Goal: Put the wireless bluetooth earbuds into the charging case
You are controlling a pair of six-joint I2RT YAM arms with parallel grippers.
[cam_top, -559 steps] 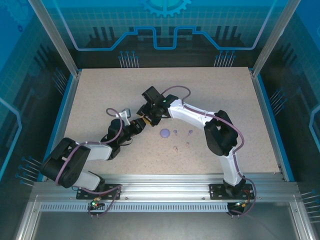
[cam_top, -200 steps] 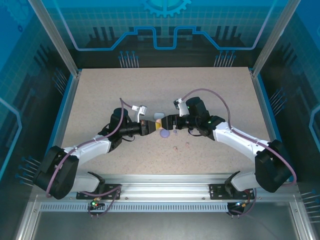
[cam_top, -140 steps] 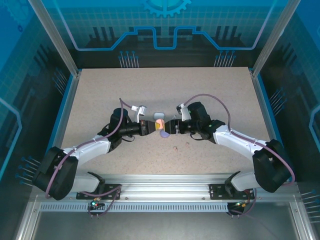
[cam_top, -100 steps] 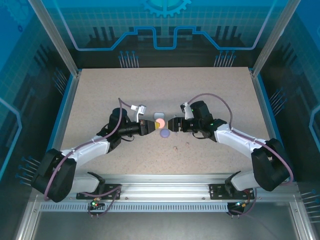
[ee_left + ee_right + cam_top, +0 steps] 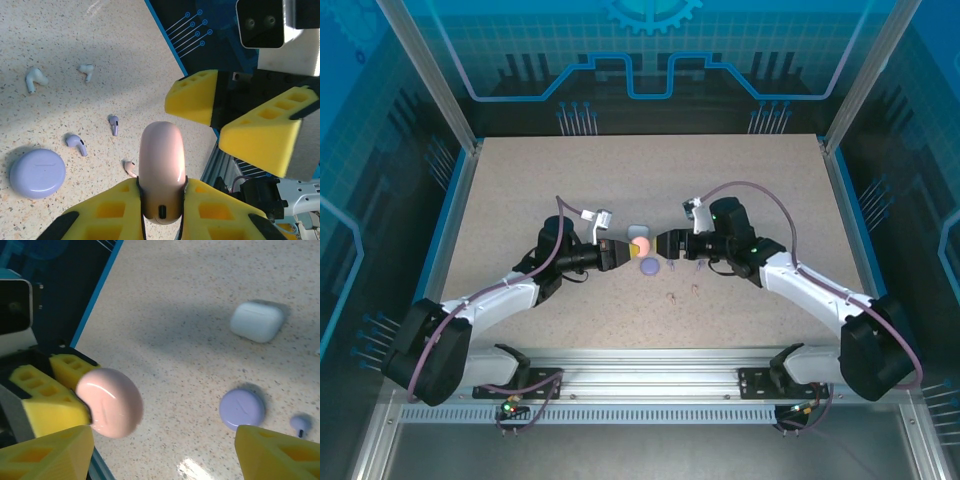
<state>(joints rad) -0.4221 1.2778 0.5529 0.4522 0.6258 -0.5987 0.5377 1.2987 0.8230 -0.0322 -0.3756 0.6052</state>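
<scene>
My left gripper is shut on a pink charging case, closed and held off the table near its middle. My right gripper stands open, facing the case from the right with a small gap; its yellow fingers hang just beyond the case. On the table lie the earbuds: two white, two purple and a pinkish one partly behind the case. A closed round purple case lies below the grippers, with a purple earbud beside it.
A closed white case sits on the table just behind the grippers. Tiny earbuds are scattered in front of the right gripper. A blue rim borders the table on the left.
The right gripper, which had come in against the pink case, has drawn back a little to the right, still open. The left gripper keeps holding the case.
</scene>
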